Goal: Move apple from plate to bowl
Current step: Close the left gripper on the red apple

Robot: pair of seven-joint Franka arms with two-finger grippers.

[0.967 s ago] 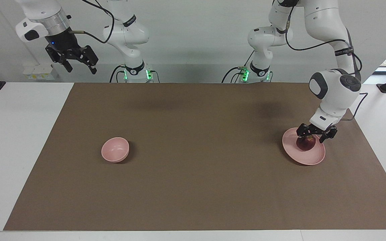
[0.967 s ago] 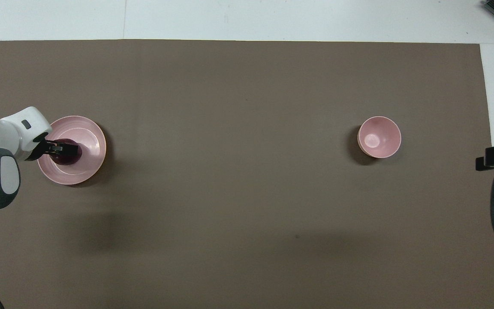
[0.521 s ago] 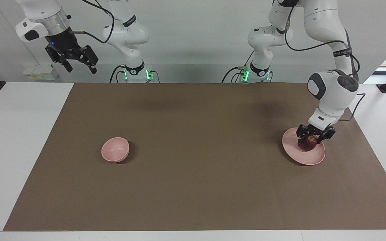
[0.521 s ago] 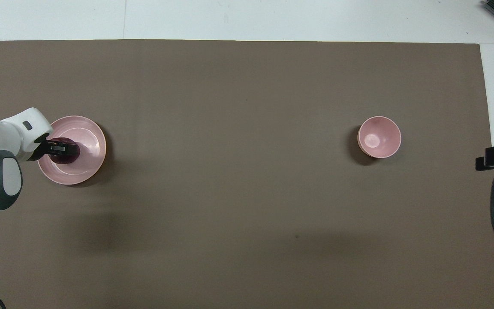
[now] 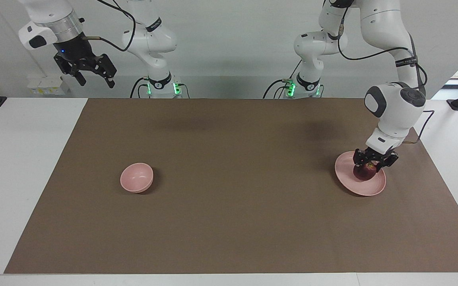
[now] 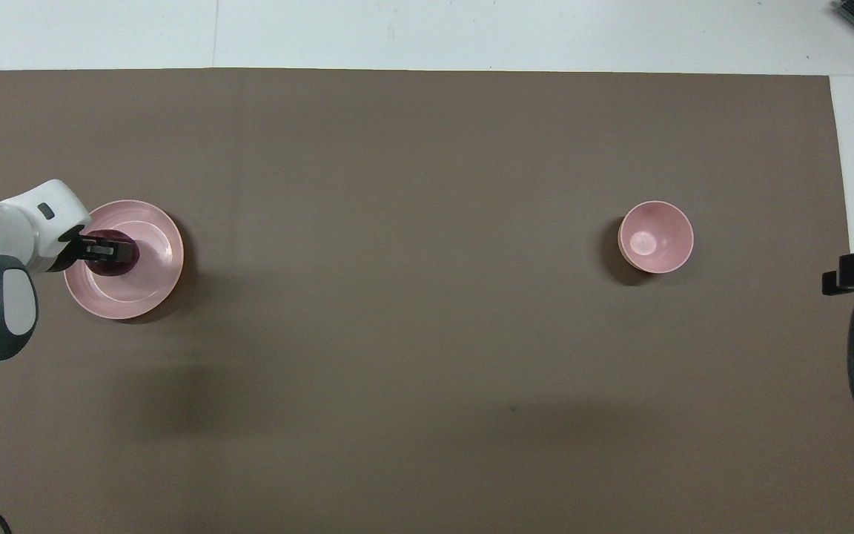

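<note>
Facing view: left pincer (image 5: 373, 165) clenched on round maroon apple (image 5: 365, 173), over flat matte-pink plate (image 5: 348, 182).

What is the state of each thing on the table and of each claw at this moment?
Small dark red apple: on the plate, gripped by the left claw.
Flat pale pink plate: on the brown mat, holding the apple.
Small deep pale pink bowl: upright, empty.
Left claw: shut on the apple.
Right claw: open, raised, waiting.
</note>
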